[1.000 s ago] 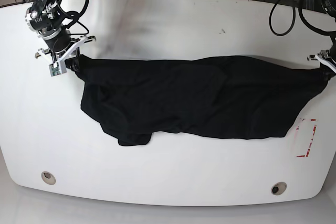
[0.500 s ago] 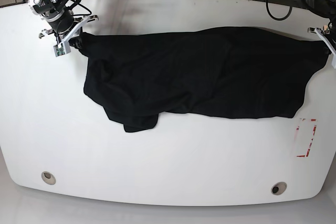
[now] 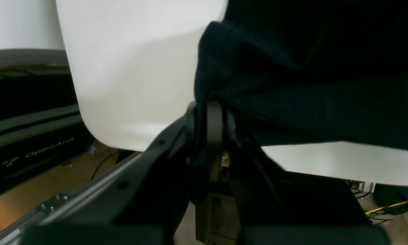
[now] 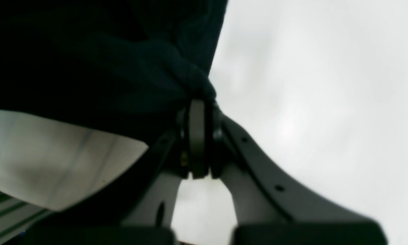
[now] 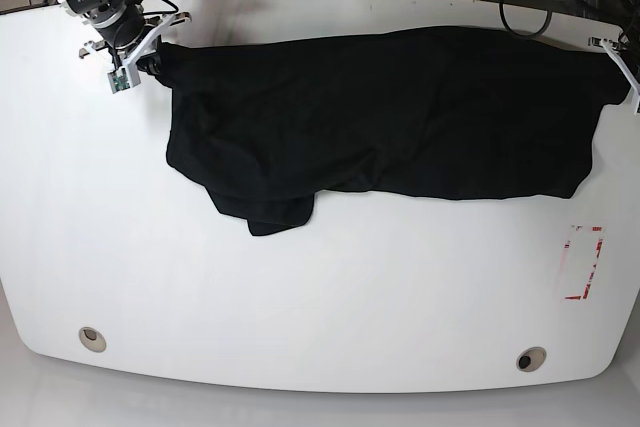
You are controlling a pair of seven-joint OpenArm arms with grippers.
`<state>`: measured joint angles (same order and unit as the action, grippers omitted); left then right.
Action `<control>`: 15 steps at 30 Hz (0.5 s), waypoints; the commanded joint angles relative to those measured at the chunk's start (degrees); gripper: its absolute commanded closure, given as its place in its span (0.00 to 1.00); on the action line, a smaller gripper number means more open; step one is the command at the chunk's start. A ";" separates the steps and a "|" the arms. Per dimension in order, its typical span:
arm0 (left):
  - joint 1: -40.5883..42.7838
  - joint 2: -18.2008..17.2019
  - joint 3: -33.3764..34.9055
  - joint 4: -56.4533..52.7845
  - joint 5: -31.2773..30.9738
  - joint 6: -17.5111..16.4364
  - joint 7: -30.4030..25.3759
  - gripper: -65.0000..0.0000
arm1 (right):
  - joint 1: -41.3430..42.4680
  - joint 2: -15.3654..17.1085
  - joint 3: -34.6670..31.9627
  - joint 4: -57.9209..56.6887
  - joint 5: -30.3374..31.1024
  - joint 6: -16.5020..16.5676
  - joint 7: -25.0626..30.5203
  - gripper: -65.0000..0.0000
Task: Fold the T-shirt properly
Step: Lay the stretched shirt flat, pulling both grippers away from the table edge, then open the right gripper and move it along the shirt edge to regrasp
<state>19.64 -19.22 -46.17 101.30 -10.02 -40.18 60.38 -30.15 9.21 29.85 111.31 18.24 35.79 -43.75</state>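
The T-shirt point(image 5: 390, 112) is seen as soft, matt black cloth, creased into loose folds. The bench point(image 5: 300, 287) is finished in smooth white, with a faint sheen and grey smudges towards 12 o'clock. The right claw point(image 4: 199, 102) is made of matt dark and pale plastic; the left claw point(image 3: 214, 105) likewise, matt black.

white table point(image 5: 330, 287), cables behind — wood floor point(image 3: 13, 204)
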 commanded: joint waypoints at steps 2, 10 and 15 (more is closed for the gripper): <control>0.19 -1.22 -0.38 0.90 0.83 0.18 -0.56 0.80 | -0.22 0.59 -0.88 1.00 0.27 -0.58 1.15 0.82; -0.17 -1.13 -0.29 0.90 0.75 0.18 -0.47 0.45 | -0.22 0.50 -1.93 1.09 0.71 -0.41 1.15 0.23; -0.34 -1.13 -0.29 1.17 0.40 0.18 -0.47 0.45 | -0.40 -0.64 -1.67 1.62 3.78 -0.41 1.15 0.11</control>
<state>19.57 -19.25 -46.13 101.30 -9.21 -40.14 60.45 -30.33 8.86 27.51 111.48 19.70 35.44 -43.75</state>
